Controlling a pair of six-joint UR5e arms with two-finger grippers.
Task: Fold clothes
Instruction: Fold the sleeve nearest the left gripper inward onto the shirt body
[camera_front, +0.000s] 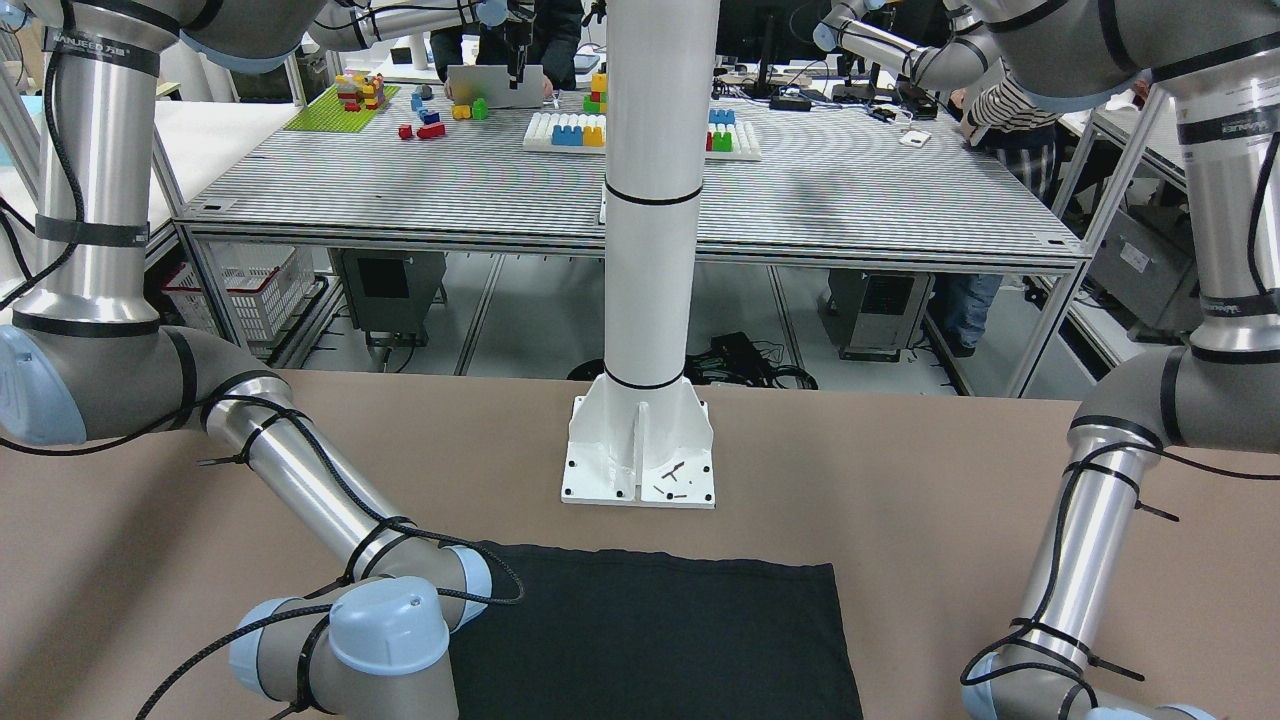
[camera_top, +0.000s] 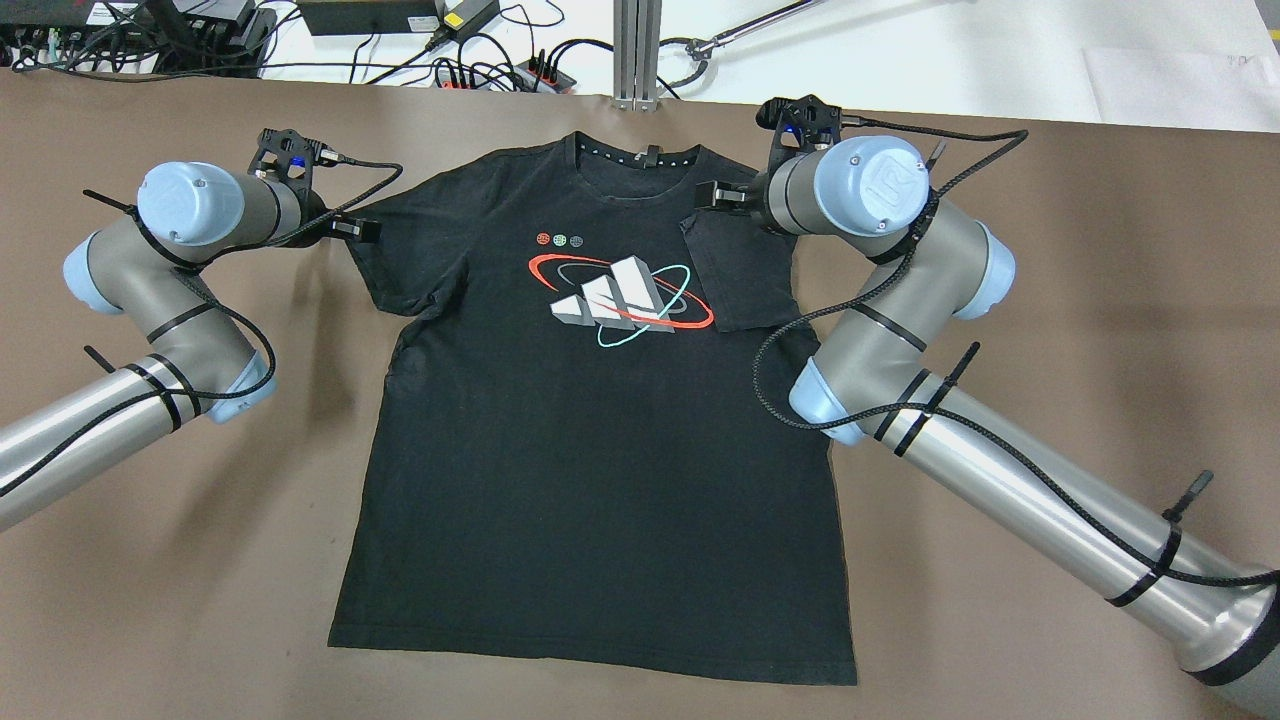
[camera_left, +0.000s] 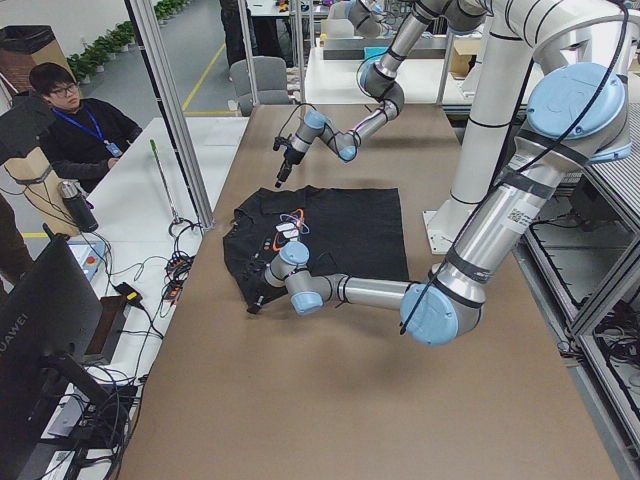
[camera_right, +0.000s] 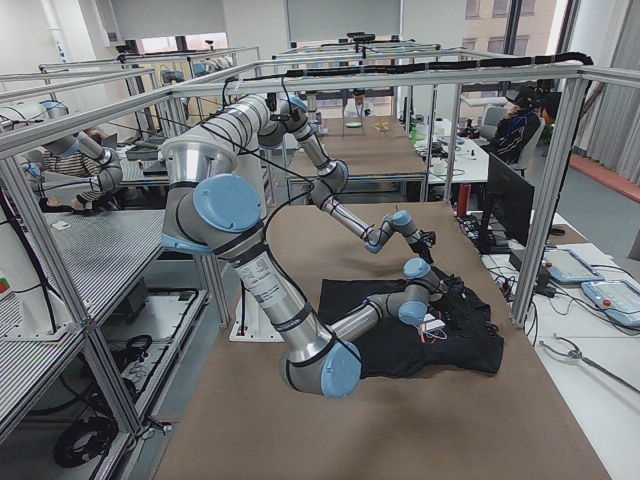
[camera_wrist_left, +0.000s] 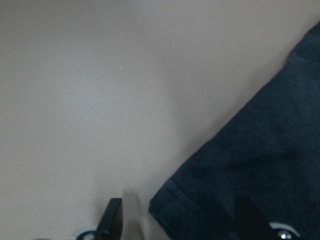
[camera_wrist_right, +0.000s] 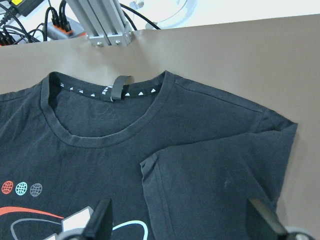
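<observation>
Overhead exterior view: the left gripper (camera_top: 345, 229), fingers apart, sits at the unfolded sleeve (camera_top: 400, 255) of the black shirt (camera_top: 590, 450), which lies flat, print up, on the brown table (camera_top: 1050, 300). Its other sleeve (camera_top: 745, 275) is already folded inward by the right gripper (camera_top: 712, 196), which is likewise spread and empty. I judge that most of the folding remains.

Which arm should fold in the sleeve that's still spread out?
Left. The left gripper, open, straddles the hem of the flat sleeve; the right gripper hangs over the already folded sleeve.
</observation>
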